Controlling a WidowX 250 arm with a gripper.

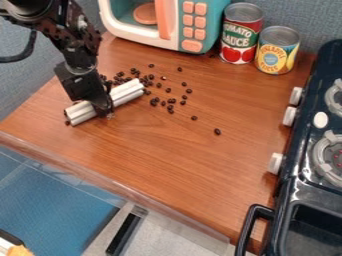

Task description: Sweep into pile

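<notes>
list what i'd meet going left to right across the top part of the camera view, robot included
Black robot arm → toy microwave → red can → yellow and blue can → black toy stove

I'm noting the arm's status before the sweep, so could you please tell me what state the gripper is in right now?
Gripper: closed on the white ridged bar, gripping it near its middle.
</notes>
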